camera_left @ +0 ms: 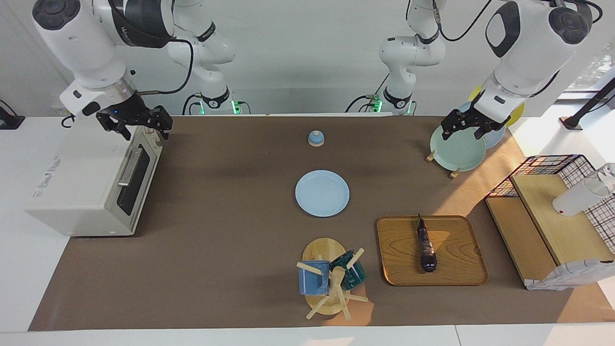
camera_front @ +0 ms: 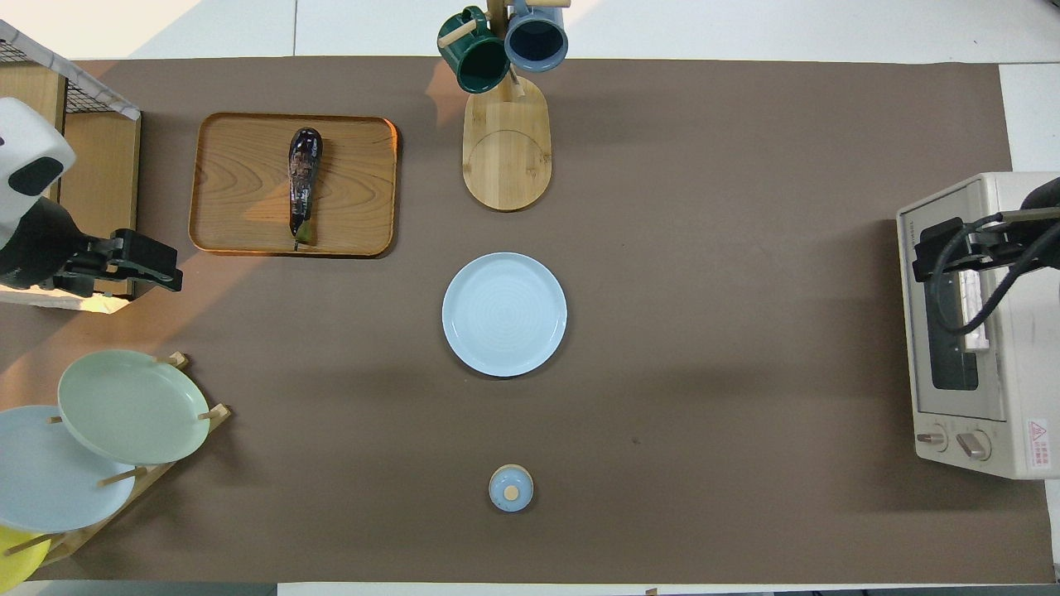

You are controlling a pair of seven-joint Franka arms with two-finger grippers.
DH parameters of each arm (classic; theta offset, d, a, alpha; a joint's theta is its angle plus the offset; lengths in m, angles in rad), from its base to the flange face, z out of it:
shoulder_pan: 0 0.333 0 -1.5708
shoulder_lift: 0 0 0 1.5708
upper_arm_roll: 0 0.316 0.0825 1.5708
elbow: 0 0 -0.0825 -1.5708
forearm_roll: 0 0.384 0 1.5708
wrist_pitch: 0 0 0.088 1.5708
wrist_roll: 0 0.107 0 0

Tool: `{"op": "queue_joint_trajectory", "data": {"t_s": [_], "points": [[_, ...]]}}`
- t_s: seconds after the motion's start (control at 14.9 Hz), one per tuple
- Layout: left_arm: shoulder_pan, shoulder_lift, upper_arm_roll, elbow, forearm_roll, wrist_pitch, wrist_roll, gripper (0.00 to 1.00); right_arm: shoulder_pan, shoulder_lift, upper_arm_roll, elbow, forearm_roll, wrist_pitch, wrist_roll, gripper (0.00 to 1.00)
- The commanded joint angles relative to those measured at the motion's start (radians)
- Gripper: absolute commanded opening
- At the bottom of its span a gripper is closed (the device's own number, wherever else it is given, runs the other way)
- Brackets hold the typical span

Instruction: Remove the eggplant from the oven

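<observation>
The dark purple eggplant (camera_left: 426, 247) (camera_front: 303, 178) lies on a wooden tray (camera_left: 461, 259) (camera_front: 240, 207) toward the left arm's end of the table, away from the oven. The cream-white oven (camera_left: 81, 192) (camera_front: 994, 348) stands at the right arm's end with its glass door closed. My right gripper (camera_left: 144, 126) (camera_front: 932, 248) hangs open and empty over the oven's top front edge. My left gripper (camera_left: 462, 130) (camera_front: 153, 265) is open and empty, raised over the plate rack.
A light blue plate (camera_left: 322, 193) lies mid-table. A mug tree (camera_left: 331, 278) with two mugs stands farther from the robots. A small blue knobbed lid (camera_left: 315, 138) sits nearer to them. A plate rack (camera_left: 456, 149) and a wire shelf (camera_left: 552, 216) are at the left arm's end.
</observation>
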Motion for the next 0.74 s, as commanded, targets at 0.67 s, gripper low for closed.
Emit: {"op": "queue_joint_trajectory", "data": {"t_s": [0.67], "points": [[0.086, -0.030, -0.097, -0.008, 0.029, 0.025, -0.036, 1.00, -0.005, -0.021, 0.001, -0.025, 0.026, 0.015, 0.012, 1.00]]}}
